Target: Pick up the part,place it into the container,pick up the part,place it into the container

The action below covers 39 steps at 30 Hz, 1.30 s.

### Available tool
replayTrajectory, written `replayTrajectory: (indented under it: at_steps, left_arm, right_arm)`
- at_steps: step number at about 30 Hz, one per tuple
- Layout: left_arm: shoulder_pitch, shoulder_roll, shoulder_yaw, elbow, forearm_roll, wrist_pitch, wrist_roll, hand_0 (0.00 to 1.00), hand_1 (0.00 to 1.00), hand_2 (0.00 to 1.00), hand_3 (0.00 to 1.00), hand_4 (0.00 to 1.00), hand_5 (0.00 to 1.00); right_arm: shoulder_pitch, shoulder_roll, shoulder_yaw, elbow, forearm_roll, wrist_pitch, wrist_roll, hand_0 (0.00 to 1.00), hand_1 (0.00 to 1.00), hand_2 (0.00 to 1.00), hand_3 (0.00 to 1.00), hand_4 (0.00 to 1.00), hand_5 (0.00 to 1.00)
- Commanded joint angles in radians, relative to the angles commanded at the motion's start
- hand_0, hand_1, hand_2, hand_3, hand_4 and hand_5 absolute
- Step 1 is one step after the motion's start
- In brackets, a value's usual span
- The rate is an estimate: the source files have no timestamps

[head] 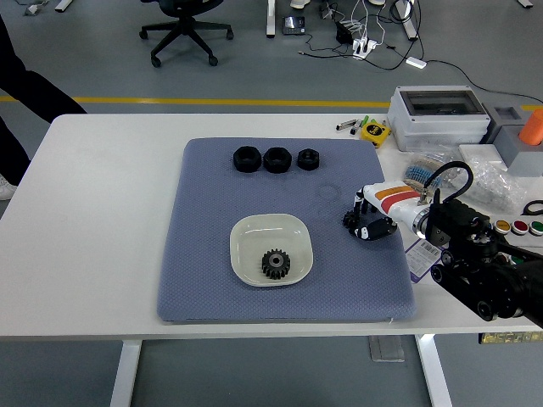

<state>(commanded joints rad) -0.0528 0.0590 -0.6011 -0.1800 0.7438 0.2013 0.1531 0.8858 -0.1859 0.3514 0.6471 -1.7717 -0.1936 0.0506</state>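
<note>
A white dish (246, 240) sits on the blue-grey mat (204, 280) and holds a black gear (275, 264). Three black nut-like parts lie in a row at the mat's far edge: left (246, 158), middle (277, 158) and a smaller one on the right (307, 158). My right hand (366, 222) hangs low over the mat's right side, to the right of the dish. Its fingers are closing around a small black gear. The left arm does not show.
A grey lidded box (438, 117), a yellow tape measure (374, 131), plastic bags (496, 181) and an orange object (533, 126) crowd the table's right side. A person's dark leg (17, 80) is at the far left edge. An office chair (182, 25) stands beyond the table.
</note>
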Motion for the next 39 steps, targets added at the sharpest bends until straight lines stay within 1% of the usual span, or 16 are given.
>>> replayTrajectory:
  at_steps: [1,2,7,8,13,14,19,20,25,26,39]
  left_arm:
    - [0.000,0.000,-0.001,0.000,0.002,0.000,0.000,0.733,0.711,0.715,0.595,0.647,0.629]
    - [-0.001,-0.001,-0.003,0.000,0.002,0.000,0.000,0.733,0.711,0.715,0.594,0.646,0.628]
    - [-0.001,-0.002,-0.008,0.000,0.008,0.002,0.002,0.733,0.711,0.715,0.594,0.646,0.628]
    - [-0.001,-0.002,-0.008,0.000,0.009,0.001,0.002,0.733,0.711,0.716,0.595,0.646,0.628]
    - [0.002,-0.002,-0.014,0.000,0.016,0.002,0.004,0.733,0.711,0.716,0.595,0.646,0.628]
    - [0.002,-0.002,-0.015,0.000,0.018,0.001,0.004,0.733,0.710,0.718,0.595,0.646,0.628]
    - [0.004,-0.002,-0.022,0.000,0.030,0.000,0.007,0.733,0.710,0.718,0.595,0.646,0.628]
    - [0.005,-0.002,-0.023,0.000,0.031,0.000,0.007,0.732,0.708,0.714,0.594,0.646,0.628]
    - [0.007,-0.002,-0.031,0.000,0.045,-0.001,0.010,0.732,0.708,0.714,0.594,0.646,0.628]
    - [0.007,-0.002,-0.031,0.000,0.045,-0.001,0.010,0.732,0.706,0.713,0.594,0.647,0.631]
    - [0.011,0.000,-0.032,0.000,0.051,-0.005,0.010,0.731,0.704,0.708,0.592,0.646,0.630]
  right_arm:
    - [-0.001,0.000,-0.001,-0.001,0.004,-0.001,0.000,0.333,0.468,0.507,0.502,0.742,0.429]
    - [-0.001,0.000,-0.002,-0.001,0.008,-0.001,0.001,0.265,0.437,0.487,0.500,0.720,0.471]
    - [-0.005,-0.001,-0.001,0.006,0.031,0.014,-0.004,0.265,0.437,0.487,0.500,0.720,0.471]
    - [-0.006,-0.001,-0.001,0.006,0.036,0.016,-0.005,0.231,0.402,0.467,0.499,0.737,0.449]
    - [-0.013,-0.001,-0.007,0.003,0.075,0.023,-0.006,0.231,0.402,0.467,0.499,0.737,0.449]
    - [-0.015,-0.001,-0.008,0.002,0.082,0.023,-0.006,0.167,0.342,0.438,0.500,0.737,0.453]
    - [-0.022,-0.002,-0.012,0.005,0.118,0.028,-0.008,0.167,0.342,0.438,0.500,0.737,0.453]
    - [-0.023,-0.002,-0.013,0.005,0.124,0.028,-0.008,0.140,0.316,0.420,0.495,0.722,0.448]
    - [-0.028,-0.004,-0.013,0.005,0.151,0.022,-0.007,0.140,0.316,0.420,0.495,0.722,0.448]
    - [-0.029,-0.004,-0.012,0.005,0.154,0.022,-0.007,0.117,0.288,0.403,0.495,0.700,0.461]
    - [-0.033,-0.024,0.025,0.020,0.189,0.003,-0.006,0.102,0.269,0.390,0.494,0.692,0.484]
